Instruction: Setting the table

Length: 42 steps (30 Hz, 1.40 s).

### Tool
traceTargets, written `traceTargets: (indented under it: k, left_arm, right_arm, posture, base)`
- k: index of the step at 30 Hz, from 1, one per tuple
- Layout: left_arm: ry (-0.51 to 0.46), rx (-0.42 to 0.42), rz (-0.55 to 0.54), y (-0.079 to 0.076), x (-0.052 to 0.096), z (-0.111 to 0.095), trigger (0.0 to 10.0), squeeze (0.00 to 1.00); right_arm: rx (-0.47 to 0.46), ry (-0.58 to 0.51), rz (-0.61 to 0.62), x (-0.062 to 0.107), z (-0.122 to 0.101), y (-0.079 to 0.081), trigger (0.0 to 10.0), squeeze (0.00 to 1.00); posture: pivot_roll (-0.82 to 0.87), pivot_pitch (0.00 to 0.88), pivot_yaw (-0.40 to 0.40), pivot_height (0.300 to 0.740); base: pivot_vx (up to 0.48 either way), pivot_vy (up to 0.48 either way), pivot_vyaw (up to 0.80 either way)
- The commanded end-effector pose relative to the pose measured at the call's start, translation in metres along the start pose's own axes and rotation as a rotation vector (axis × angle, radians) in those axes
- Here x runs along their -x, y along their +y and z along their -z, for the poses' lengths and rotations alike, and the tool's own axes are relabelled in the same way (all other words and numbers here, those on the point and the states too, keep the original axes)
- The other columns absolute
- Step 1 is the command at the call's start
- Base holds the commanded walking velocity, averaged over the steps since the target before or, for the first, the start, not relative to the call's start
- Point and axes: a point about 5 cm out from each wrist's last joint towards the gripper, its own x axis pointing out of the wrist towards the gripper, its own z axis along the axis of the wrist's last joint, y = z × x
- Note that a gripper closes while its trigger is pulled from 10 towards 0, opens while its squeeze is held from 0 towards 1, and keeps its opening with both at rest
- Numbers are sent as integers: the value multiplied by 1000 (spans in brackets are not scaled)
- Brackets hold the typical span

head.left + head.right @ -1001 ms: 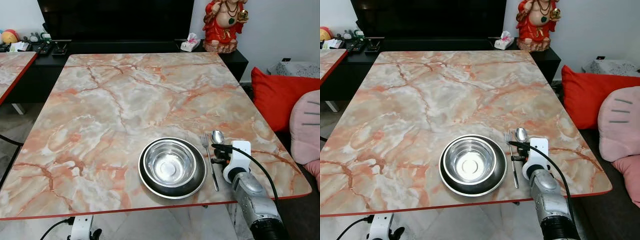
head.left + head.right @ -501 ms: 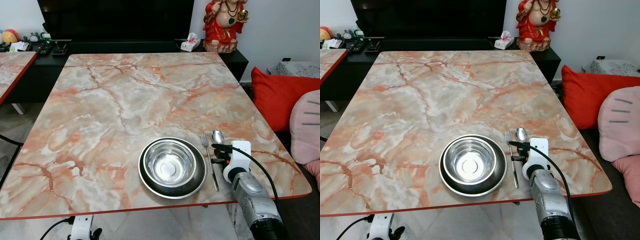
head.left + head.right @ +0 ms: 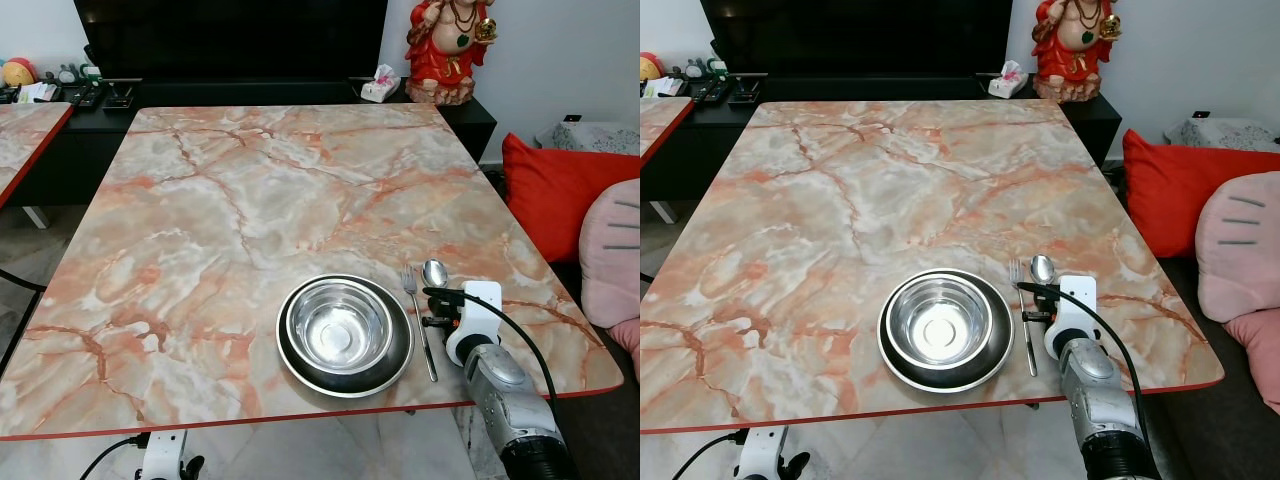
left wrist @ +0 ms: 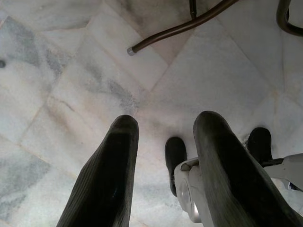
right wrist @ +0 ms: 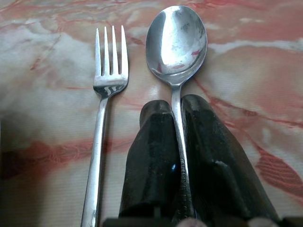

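A steel bowl [image 3: 341, 327] sits in a dark plate [image 3: 344, 374] near the front edge of the marble table [image 3: 240, 210]. Just right of the plate lies a fork [image 3: 419, 320], and beside it a spoon [image 3: 435, 273] with its bowl pointing away from me. My right gripper [image 5: 174, 146] is shut on the spoon's handle, low over the tabletop, with both black fingers [image 5: 154, 156] pressed against the handle. My left gripper [image 4: 163, 137] hangs open below the table, over the tiled floor, holding nothing.
A red cushion [image 3: 555, 195] and a pink cushion [image 3: 612, 250] sit right of the table. A red figurine [image 3: 447, 45] and a tissue pack [image 3: 380, 87] stand on the dark cabinet behind. A second marble table [image 3: 25, 135] edges in at far left.
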Motion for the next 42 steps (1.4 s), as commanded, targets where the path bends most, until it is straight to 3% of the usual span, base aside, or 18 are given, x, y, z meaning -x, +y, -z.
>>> traceTargets:
  k: [1,3,4,8,10,11,12,41,42]
  left_arm:
    - [9,6,4,-1,0,2,10000,0]
    - [9,5,4,-1,0,2,10000,0]
    - [8,5,5,-1,0,2,10000,0]
    - [8,5,5,-1,0,1,10000,0]
    - [8,5,5,-1,0,1,10000,0]
    - [9,5,5,-1,0,1,10000,0]
    - [9,5,6,-1,0,2,10000,0]
    - [32,3,6,-3,0,5,10000,0]
    - [32,2,7,-3,0,6,10000,0]
  right_arm:
    - [-4,35,9,0,7,-2,10000,541]
    - [-3,36,8,0,7,-2,10000,596]
    - [-3,37,7,0,7,-2,10000,745]
    - [-2,39,8,0,7,-1,10000,749]
    - [0,39,9,0,7,-1,10000,682]
    - [3,39,11,0,7,-2,10000,118]
    - [4,38,13,0,6,-2,10000,0]
    - [-7,-12,12,-1,-2,0,10000,0]
    - [-7,-11,11,-1,-2,0,10000,110]
  posture:
    - [58,58,-37,740]
    - [57,58,-37,740]
    - [57,59,-37,740]
    - [58,59,-38,740]
    - [58,59,-38,740]
    - [57,58,-38,740]
    - [57,58,-38,740]
    - [56,59,-35,740]
    - [56,59,-35,740]
  base:
    - [0,0,0]
    - [0,0,0]
    - [0,0,0]
    - [0,0,0]
    - [0,0,0]
    - [0,0,0]
    - [0,0,0]
    - [0,0,0]
    - [0,0,0]
